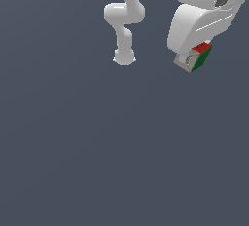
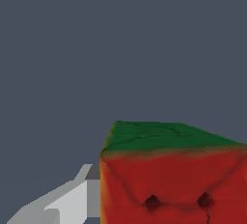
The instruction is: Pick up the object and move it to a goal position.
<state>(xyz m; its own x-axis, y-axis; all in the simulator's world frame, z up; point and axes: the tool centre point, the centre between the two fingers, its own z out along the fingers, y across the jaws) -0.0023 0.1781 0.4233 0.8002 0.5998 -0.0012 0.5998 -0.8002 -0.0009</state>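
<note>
From the exterior view I see the arm (image 1: 125, 20) as smooth, glossy white rounded segments, its base a small dome near the top centre. The wrist housing is a bulky white shell toward the exterior view's right, with a dark oval recess on its side. Under that shell sits the cube (image 1: 196, 57), small next to the arm, with a red top face, a green side face and a whitish-grey face turned toward the exterior view's left. It is tilted, one corner pointing downward. The worktop (image 1: 97, 161) is a flat, matte slate-grey field with no texture that I can make out. The cube sits tucked right against the underside of the wrist, where the claw (image 1: 193, 59) must be, though I can barely tell the fingers apart from the cube's pale face here. No shadow lets me judge how high it hangs over the worktop.

In the wrist view the cube (image 2: 173, 179) fills the lower corner, very close to the lens. Its near face is mottled red with two dark pits and faint cracks, blending to orange at one edge; the face above is dark green with fine creases. One finger (image 2: 67, 201) shows as a blocky, light-grey stepped piece lying flat against the cube's side, touching it. The opposite finger is out of frame, so I read the claw as clamped on the cube from this one contact and its lifted pose.
</note>
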